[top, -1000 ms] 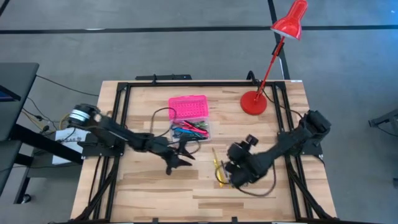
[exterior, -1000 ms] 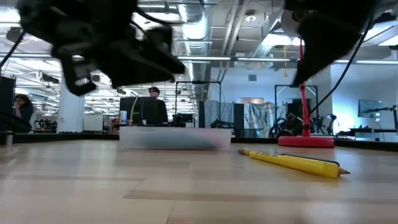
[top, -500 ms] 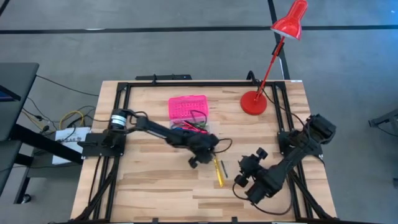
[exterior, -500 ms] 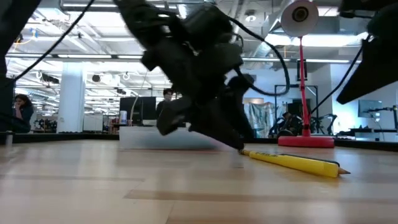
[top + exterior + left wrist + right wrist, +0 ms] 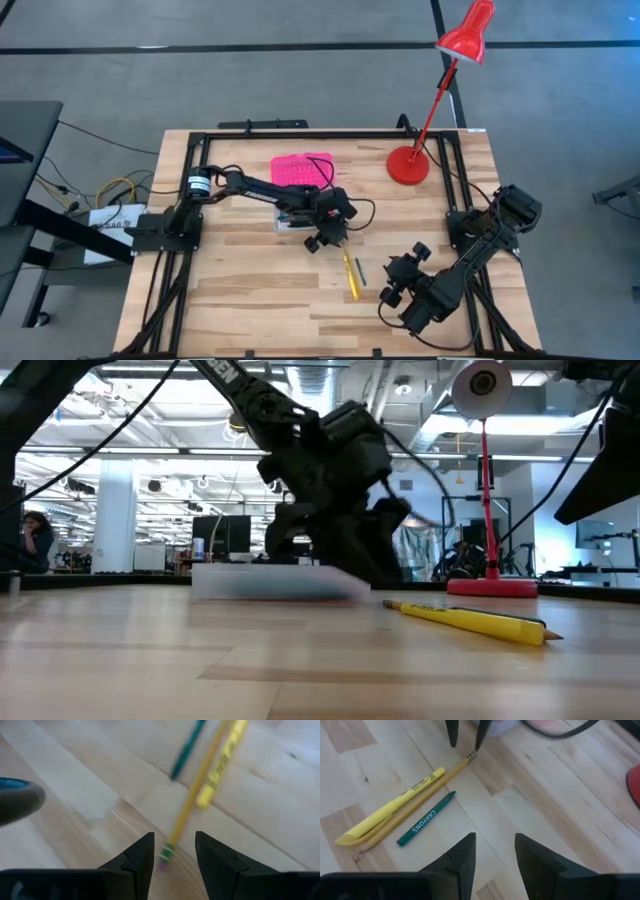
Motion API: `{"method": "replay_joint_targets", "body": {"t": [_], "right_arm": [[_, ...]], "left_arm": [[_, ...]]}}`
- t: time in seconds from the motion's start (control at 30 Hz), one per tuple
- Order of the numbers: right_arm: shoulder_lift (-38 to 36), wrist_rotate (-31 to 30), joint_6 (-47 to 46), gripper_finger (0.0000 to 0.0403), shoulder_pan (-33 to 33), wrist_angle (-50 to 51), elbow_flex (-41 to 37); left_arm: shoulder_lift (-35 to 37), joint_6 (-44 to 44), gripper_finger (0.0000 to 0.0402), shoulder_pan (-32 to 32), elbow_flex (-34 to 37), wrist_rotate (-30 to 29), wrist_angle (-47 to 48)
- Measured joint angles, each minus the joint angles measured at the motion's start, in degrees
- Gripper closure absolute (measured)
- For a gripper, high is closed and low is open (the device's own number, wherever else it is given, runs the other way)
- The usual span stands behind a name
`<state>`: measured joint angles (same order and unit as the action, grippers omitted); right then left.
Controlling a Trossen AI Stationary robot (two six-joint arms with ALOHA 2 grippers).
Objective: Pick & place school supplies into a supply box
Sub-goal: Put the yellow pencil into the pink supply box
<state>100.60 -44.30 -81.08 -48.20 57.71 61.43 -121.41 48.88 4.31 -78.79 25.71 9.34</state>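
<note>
A yellow pencil (image 5: 348, 268), a yellow highlighter (image 5: 390, 809) beside it and a green crayon (image 5: 426, 825) lie flat on the wood table. My left gripper (image 5: 337, 242) is open, pointing down, with its fingertips on either side of the pencil's eraser end (image 5: 165, 853); it touches nothing. It also shows in the low view (image 5: 350, 555). The supply box's pink lid (image 5: 303, 167) lies open at the far side. Its clear base (image 5: 290, 215) is partly hidden under my left arm. My right gripper (image 5: 392, 284) is open and empty, near and to the right of the supplies.
A red desk lamp stands with its base (image 5: 407, 165) at the table's far right. A blurred blue-and-grey shape (image 5: 17, 795) shows at the edge of the left wrist view. Bare wood lies along the near edge.
My left gripper has swung toward the table's right edge, from in front of the box's near side to above the pencil's eraser end. My right gripper has drawn back from the supplies toward the near right corner. The pencil, highlighter and crayon have stayed in place.
</note>
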Motion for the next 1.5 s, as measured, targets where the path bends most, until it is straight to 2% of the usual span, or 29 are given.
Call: {"method": "replay_joint_targets", "body": {"t": [0.2,0.43,0.63,0.83,0.97,1.2,1.5], "right_arm": [[0.0,-0.7,1.6,0.0275,1.2,-0.1,0.0],[0.0,-0.7,5.0,0.0275,2.3,-1.0,0.1],[0.0,-0.7,6.1,0.0275,2.3,-1.2,0.1],[0.0,-0.6,6.1,0.0276,2.3,-1.2,0.1],[0.0,-0.6,6.1,0.0276,2.3,-1.6,0.1],[0.0,-0.6,6.1,0.0276,2.3,-2.3,0.1],[0.0,-0.5,6.1,0.0276,2.3,-2.9,0.1]], "left_arm": [[-3.3,-0.2,0.0264,-0.3,-0.8,1.7,-1.2],[-4.0,-2.9,0.0266,-0.2,-0.8,1.6,-0.3],[-3.9,-4.7,0.0298,-0.9,-0.9,0.6,1.5],[-3.9,-4.9,0.0338,-3.0,-0.8,-4.3,3.2],[-3.8,-4.7,0.0353,-5.0,-0.9,-9.7,3.9],[-3.5,-8.1,0.0368,-7.8,-1.0,-17.9,7.0],[-3.4,-15.9,0.0374,-9.1,-1.3,-23.6,9.5]]}}
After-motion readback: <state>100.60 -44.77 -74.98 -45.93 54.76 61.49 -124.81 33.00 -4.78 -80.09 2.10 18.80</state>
